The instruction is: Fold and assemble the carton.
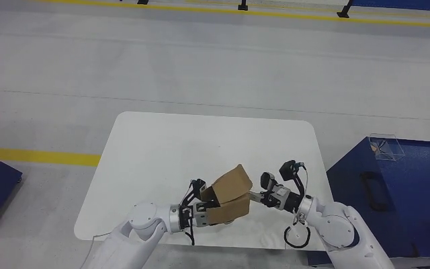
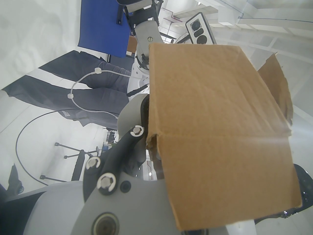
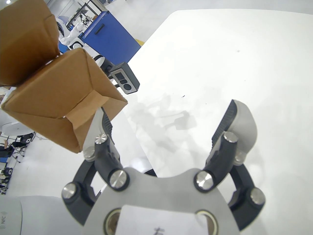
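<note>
Close in, left gripper (image 1: 199,216) clamps the brown half-folded cardboard carton (image 1: 228,194) over the near edge of the white rounded table (image 1: 201,141) — right gripper (image 3: 168,123) gapes wide, empty, one finger (image 3: 100,125) at an end flap. Hard push there may twist carton loose or crease it.

carton (image 1: 227,195) fills gap between left pincer (image 1: 203,212) and right pincer (image 3: 168,113), passage over table (image 1: 201,138) beyond

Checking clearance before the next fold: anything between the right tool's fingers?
Nothing. In the right wrist view the right tool is open, with bare table showing through the gap; the carton sits outside it, by one finger.
</note>
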`<control>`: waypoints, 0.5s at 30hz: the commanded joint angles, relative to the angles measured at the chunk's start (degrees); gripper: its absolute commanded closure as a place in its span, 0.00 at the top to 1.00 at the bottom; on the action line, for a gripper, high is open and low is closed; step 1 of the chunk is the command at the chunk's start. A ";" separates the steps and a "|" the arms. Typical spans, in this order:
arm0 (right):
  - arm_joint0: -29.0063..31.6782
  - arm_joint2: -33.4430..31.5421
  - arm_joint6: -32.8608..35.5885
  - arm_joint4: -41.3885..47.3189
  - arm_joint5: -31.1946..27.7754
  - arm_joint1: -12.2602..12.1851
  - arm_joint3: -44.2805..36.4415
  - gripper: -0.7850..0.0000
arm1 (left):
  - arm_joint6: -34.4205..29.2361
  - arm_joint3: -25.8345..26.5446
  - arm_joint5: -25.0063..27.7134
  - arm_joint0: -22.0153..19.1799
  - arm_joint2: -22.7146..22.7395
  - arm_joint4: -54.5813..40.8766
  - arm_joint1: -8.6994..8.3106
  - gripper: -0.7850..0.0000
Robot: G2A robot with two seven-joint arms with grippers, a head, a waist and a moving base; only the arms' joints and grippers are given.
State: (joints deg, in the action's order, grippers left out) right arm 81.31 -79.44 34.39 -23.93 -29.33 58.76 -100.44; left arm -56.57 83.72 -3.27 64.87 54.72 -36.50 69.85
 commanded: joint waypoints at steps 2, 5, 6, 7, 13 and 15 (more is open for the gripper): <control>-0.77 1.01 -0.23 -0.15 -0.13 0.11 0.33 1.00 | 0.02 -0.07 -0.11 -0.10 -0.19 0.10 0.06 0.00; -1.38 1.47 -0.33 -0.01 -0.06 0.15 0.60 1.00 | -0.05 -0.08 -0.17 -0.16 -0.28 0.05 0.10 0.00; -1.51 1.40 -0.44 0.15 -0.14 0.14 0.64 1.00 | -0.03 -0.08 -0.14 -0.16 -0.27 0.03 0.11 0.00; -1.51 1.22 -0.58 0.40 -0.30 0.12 0.70 1.00 | 0.01 -0.07 -0.08 -0.14 -0.27 -0.01 0.12 0.00; -0.46 -1.73 -2.02 1.43 -0.82 -0.25 1.35 1.00 | 0.14 0.07 0.29 0.17 -0.17 -0.02 0.13 0.00; 0.04 -3.65 -2.59 1.21 -0.67 -0.49 1.73 1.00 | 0.23 0.07 0.31 0.24 -0.15 0.09 0.13 0.00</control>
State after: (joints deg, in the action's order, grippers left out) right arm 81.07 -81.94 32.15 -22.51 -30.10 58.40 -98.90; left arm -56.36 83.78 -2.93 65.08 54.57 -36.49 69.98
